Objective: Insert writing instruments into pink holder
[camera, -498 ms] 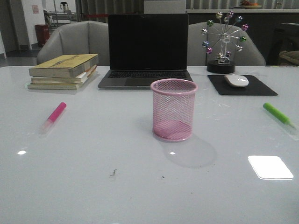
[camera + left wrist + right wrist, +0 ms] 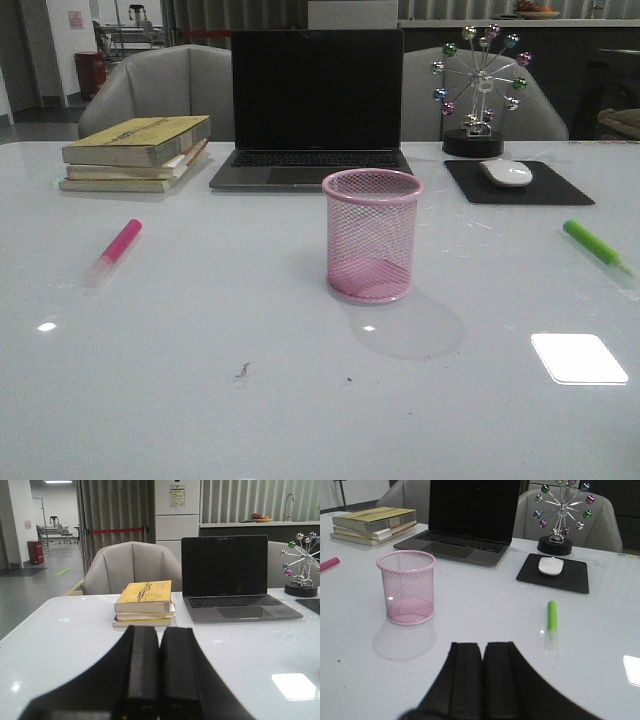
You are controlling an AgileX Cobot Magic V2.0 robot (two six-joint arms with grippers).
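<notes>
Pink holder (image 2: 371, 236) upright mid-bench, empty, in front of the laptop (image 2: 312, 110). Pink marker (image 2: 117, 249) lies flat well to its left near the book stack (image 2: 137, 152); green marker (image 2: 594, 245) lies flat well to its right near the mouse pad (image 2: 518, 183). Left gripper (image 2: 159, 652) and right gripper (image 2: 482, 667) both have fingers pressed together, holding nothing, above the bench.
</notes>
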